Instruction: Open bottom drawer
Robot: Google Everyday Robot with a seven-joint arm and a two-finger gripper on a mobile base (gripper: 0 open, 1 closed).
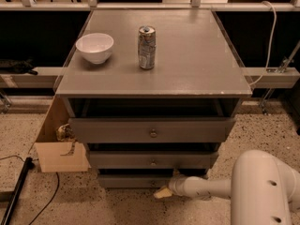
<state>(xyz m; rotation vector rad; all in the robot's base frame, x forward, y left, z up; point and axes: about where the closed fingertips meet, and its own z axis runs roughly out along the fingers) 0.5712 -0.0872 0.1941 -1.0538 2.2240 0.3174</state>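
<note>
The bottom drawer (pixel 131 180) is the lowest grey front of the cabinet, a thin strip just above the floor, with a dark gap above it. Its knob is visible just above and left of my gripper's tip. My gripper (pixel 161 192) reaches in from the lower right on a white arm (pixel 206 187), and its pale tip sits right at the middle of the bottom drawer front. The middle drawer (pixel 152 160) and top drawer (pixel 152 130) stand above it, each with a small round knob and each pulled out a little.
A white bowl (pixel 95 47) and a drink can (pixel 146 47) stand on the grey cabinet top (pixel 187 64). An open cardboard box (pixel 58 149) sits on the speckled floor at the cabinet's left. A black cable (pixel 18 191) lies at lower left.
</note>
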